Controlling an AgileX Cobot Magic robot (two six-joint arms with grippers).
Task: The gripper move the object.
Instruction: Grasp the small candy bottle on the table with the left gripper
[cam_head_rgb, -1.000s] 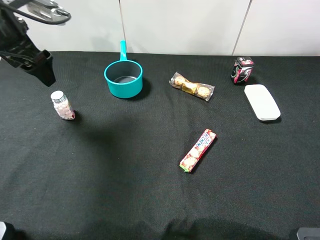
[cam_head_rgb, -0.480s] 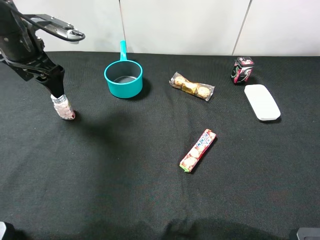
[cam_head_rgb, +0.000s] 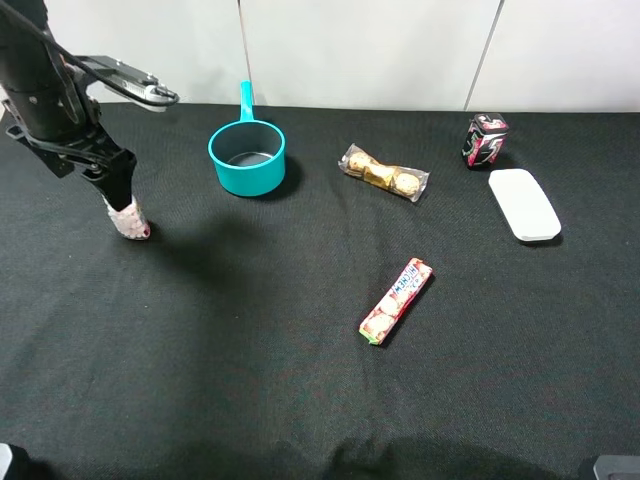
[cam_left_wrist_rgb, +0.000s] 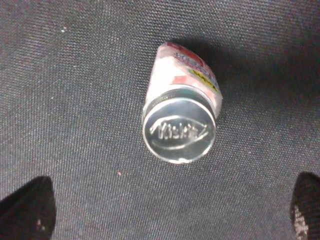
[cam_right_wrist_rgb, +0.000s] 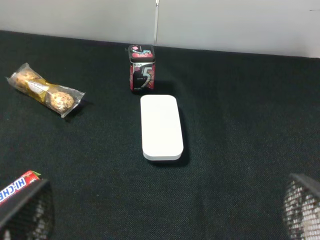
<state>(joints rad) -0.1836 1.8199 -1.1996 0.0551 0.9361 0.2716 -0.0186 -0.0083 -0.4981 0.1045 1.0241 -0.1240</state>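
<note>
The object, a small clear bottle (cam_head_rgb: 131, 221) of pink-white candies, stands on the black cloth at the far left. In the left wrist view its silver cap (cam_left_wrist_rgb: 179, 131) faces the camera, with the bottle body (cam_left_wrist_rgb: 186, 75) leaning away behind it. My left gripper (cam_head_rgb: 118, 183) hangs right above the bottle and hides the cap in the high view. It is open (cam_left_wrist_rgb: 167, 207), its two dark fingertips (cam_left_wrist_rgb: 27, 207) spread wide on either side and clear of the cap. My right gripper (cam_right_wrist_rgb: 162, 210) is open with nothing in it, high over the cloth on the right.
A teal saucepan (cam_head_rgb: 247, 157) stands right of the bottle. Further right are a wrapped row of chocolates (cam_head_rgb: 384, 173), a dark patterned can (cam_head_rgb: 485, 139) and a flat white case (cam_head_rgb: 523, 204). A long red candy roll (cam_head_rgb: 396, 300) lies mid-table.
My left arm has come down over the bottle, now covering its cap. The bottle and the other items have not moved.
</note>
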